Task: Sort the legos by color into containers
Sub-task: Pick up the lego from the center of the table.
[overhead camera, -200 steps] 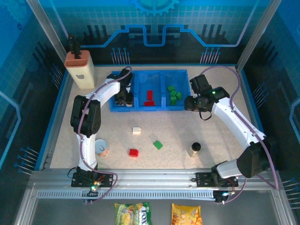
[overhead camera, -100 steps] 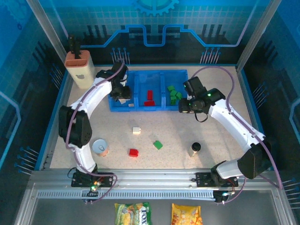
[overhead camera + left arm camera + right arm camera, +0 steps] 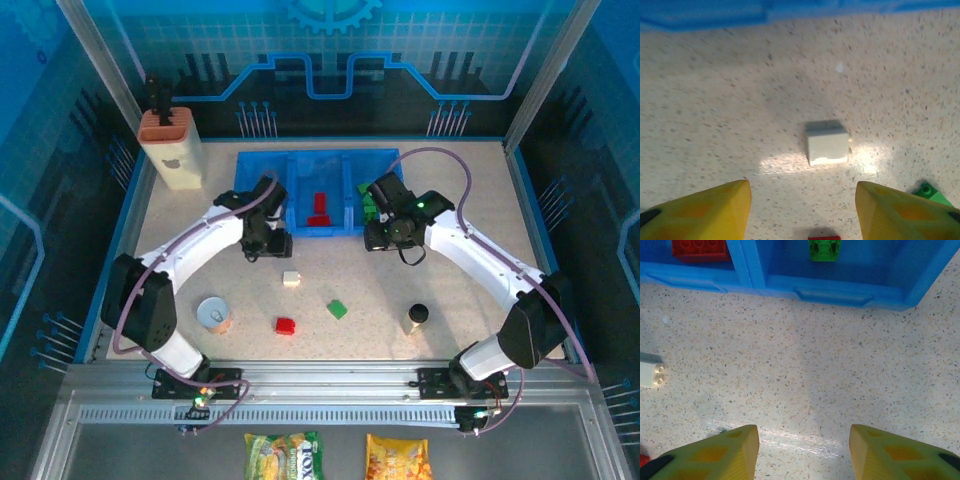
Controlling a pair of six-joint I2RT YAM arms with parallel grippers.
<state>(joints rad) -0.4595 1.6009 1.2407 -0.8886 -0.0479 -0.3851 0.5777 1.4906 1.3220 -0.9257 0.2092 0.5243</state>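
On its wrist view the left gripper (image 3: pixel 802 192) was open and empty, fingers either side of the line to the white brick (image 3: pixel 827 142) at frame centre; looked like a lineup to pick it for the left bay. The right gripper (image 3: pixel 804 437) was also open and empty, over bare table just below the blue tray (image 3: pixel 320 232) front wall, likely clear of the drop. Sorted reds (image 3: pixel 319 208) sat in the middle bay and a sorted green (image 3: pixel 824 249) in the right, while a loose red (image 3: pixel 286 325) and a loose green (image 3: pixel 337 309) lay lower centre.
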